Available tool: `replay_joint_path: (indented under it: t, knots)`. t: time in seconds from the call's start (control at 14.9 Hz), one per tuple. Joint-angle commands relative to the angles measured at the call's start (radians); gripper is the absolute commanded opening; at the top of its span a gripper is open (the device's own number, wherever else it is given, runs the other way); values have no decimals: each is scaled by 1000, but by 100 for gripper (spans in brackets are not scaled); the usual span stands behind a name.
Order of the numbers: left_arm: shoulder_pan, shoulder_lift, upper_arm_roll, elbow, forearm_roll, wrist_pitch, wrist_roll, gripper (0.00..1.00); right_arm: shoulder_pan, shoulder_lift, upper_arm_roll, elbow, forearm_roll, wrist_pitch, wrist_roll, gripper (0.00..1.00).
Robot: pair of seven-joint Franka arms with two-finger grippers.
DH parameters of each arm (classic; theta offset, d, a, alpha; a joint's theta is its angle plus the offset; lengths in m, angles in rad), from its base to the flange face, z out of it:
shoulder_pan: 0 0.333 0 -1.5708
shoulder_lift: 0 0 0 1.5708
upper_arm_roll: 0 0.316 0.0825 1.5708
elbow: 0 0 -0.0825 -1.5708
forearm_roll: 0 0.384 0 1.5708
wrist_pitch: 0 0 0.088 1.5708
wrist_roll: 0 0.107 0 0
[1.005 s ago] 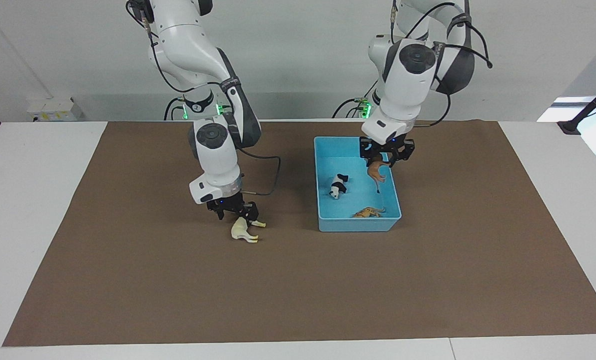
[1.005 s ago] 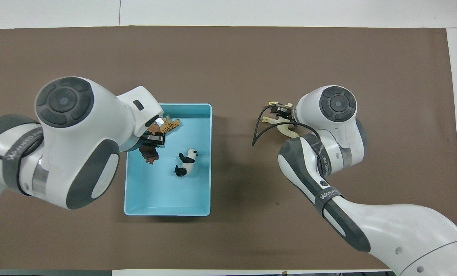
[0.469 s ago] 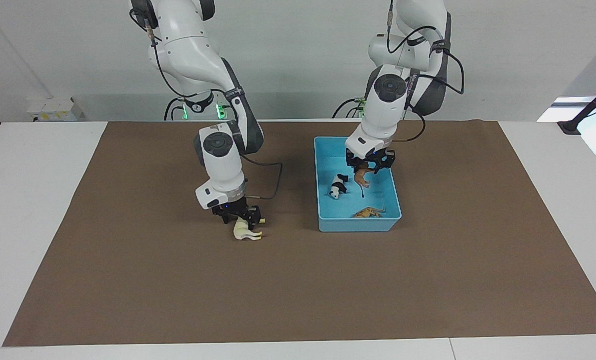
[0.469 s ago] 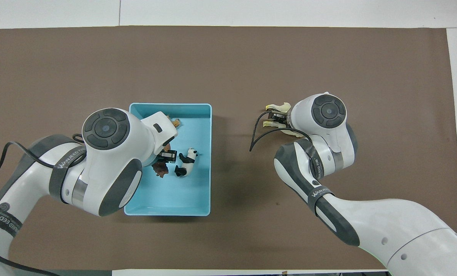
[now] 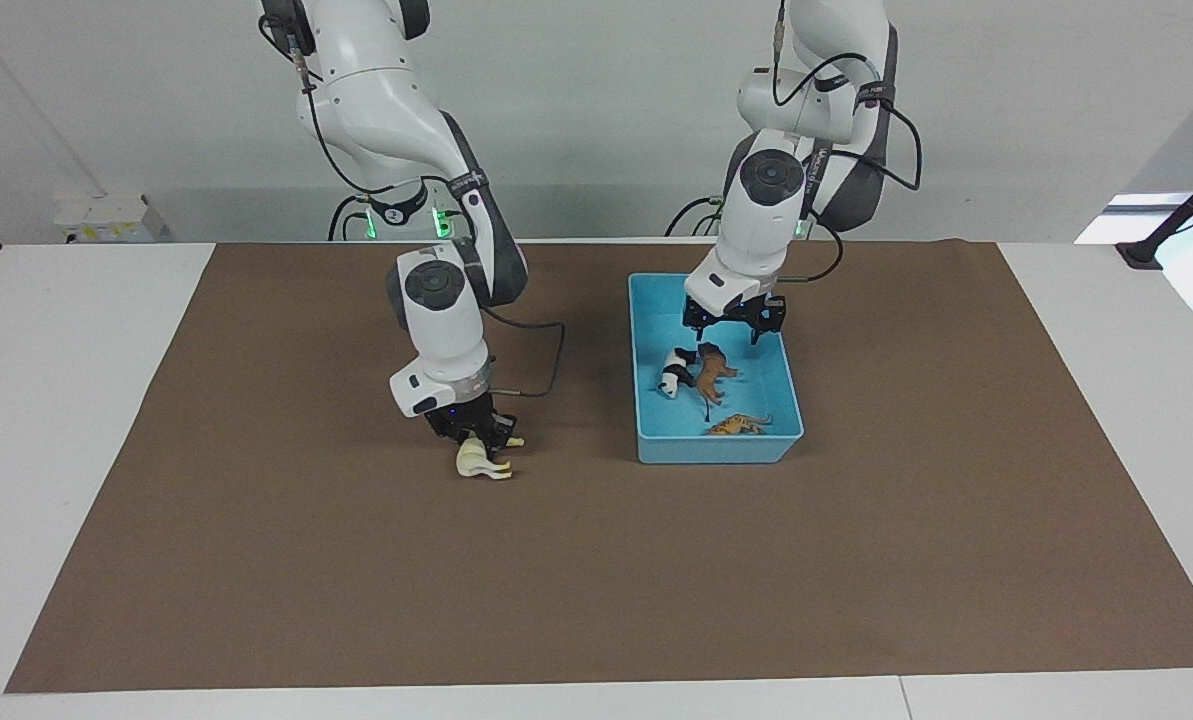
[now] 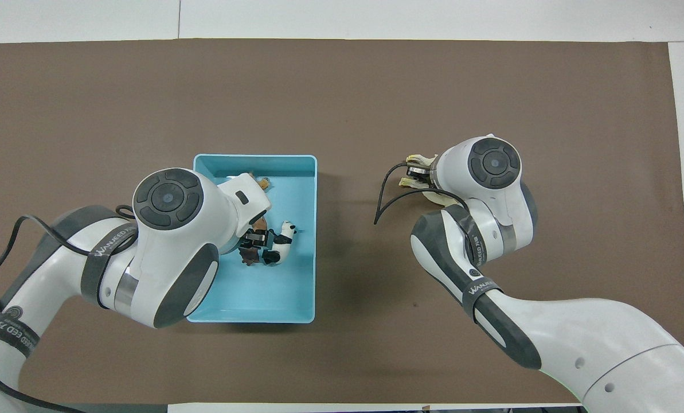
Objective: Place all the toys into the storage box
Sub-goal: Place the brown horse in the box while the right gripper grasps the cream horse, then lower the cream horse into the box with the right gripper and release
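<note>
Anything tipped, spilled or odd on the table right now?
Nothing is spilled. The panda, lion and tiger lie inside the storage box; only the horse is outside, at the right gripper.

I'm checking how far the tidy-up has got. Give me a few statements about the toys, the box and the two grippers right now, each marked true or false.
1. The panda lies inside the storage box. True.
2. The lion hangs clamped in the left gripper. False: it lies in the box beside the panda, and that gripper is open above it.
3. The tiger is on the brown mat. False: it is in the box.
4. The horse is outside the box, on the mat. True.
5. The right gripper is down at the horse. True.
</note>
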Motion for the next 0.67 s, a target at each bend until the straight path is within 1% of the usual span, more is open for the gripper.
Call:
replay_joint_path:
  t: [0.0,0.07,0.2,0.33,0.4,0.47,0.54,0.6]
  knots:
    - [0,-22,21,56,-3,-60,-16,100,-5,5,6,106,-9,-125,-9,0]
    - [19,-23,23,102,-3,-95,-16,100,-6,1,6,147,-2,-181,-9,0]
    - [100,-20,23,246,-3,-225,1,100,-6,-13,12,256,15,-328,-6,0]
    - [140,-19,23,350,-3,-310,13,100,-2,-13,17,409,84,-492,11,0]
    - [160,-19,23,381,-3,-334,14,100,3,-15,21,476,131,-549,26,0]
    - [175,-22,26,401,-3,-369,14,100,41,-8,28,535,154,-590,58,0]
    - [189,-23,29,424,-2,-405,13,100,104,7,28,570,153,-598,113,0]
    - [210,-22,26,458,-2,-438,13,100,160,11,25,575,146,-585,164,0]
